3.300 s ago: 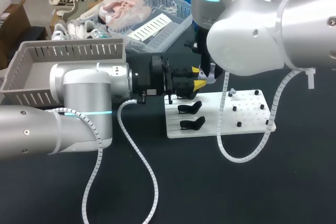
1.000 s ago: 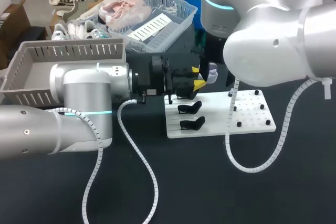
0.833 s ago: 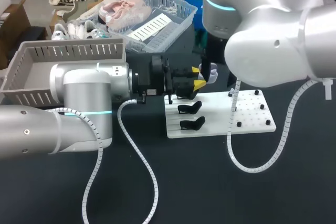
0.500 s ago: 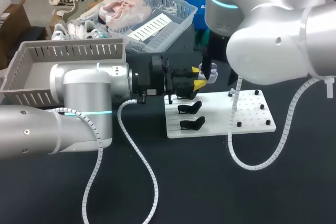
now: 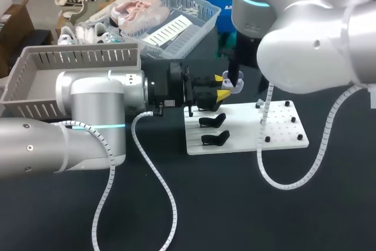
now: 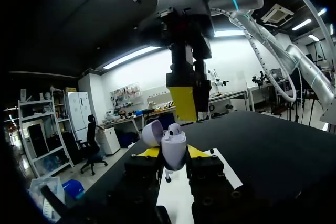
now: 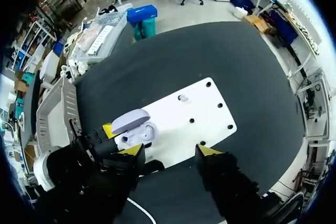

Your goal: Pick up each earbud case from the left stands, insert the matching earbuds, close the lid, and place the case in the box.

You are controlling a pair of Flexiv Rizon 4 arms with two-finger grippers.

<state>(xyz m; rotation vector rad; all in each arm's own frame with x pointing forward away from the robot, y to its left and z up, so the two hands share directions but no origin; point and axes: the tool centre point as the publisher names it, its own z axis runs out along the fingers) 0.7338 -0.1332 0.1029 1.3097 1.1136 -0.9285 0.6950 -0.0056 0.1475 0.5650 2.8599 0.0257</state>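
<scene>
Gripping the open earbud case [image 6: 172, 149] from both sides with the left gripper [image 6: 173, 153] — lid [image 6: 151, 132] tipped back, what looks like one earbud [image 6: 175, 128] seated. Hanging just above, fingers spread and empty: the right gripper [image 7: 170, 151]. Swung its arm's bulk toward 3 o'clock over the last seconds, uncovering the blue bin at the case's 12 o'clock — probably one bud delivered. Still to do: second bud, lid, then the grey box [image 5: 76, 57] far off at 9 o'clock.

Nothing legible showed — no words, numbers or signs could be made out on the earbud case [image 6: 173, 150] or around it.
</scene>
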